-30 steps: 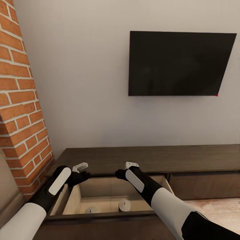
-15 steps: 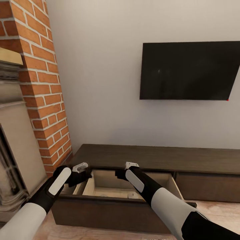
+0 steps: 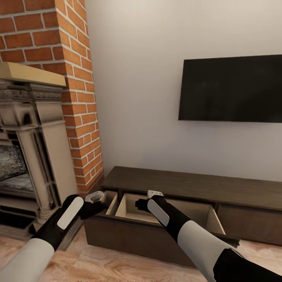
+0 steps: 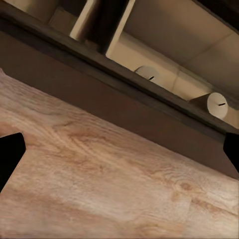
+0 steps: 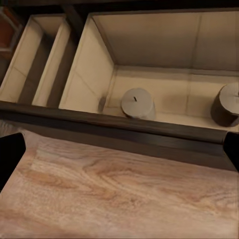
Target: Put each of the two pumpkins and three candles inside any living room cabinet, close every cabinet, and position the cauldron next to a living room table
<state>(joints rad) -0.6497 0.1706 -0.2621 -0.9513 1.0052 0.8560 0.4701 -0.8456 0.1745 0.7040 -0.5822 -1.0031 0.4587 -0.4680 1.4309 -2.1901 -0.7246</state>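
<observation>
The cabinet (image 3: 176, 184) stands on the wood floor (image 3: 98, 266) with a drawer (image 5: 149, 64) pulled open beyond the fingers; two candles (image 5: 137, 103) (image 5: 226, 104) stand apart on its pale bottom.

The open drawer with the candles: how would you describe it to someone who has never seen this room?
Find the brick fireplace; a long dark cabinet stands under the television. The drawer is pulled out at its fireplace end, pale inside, with two candles standing in it. The narrow compartment beside it holds none.
</observation>
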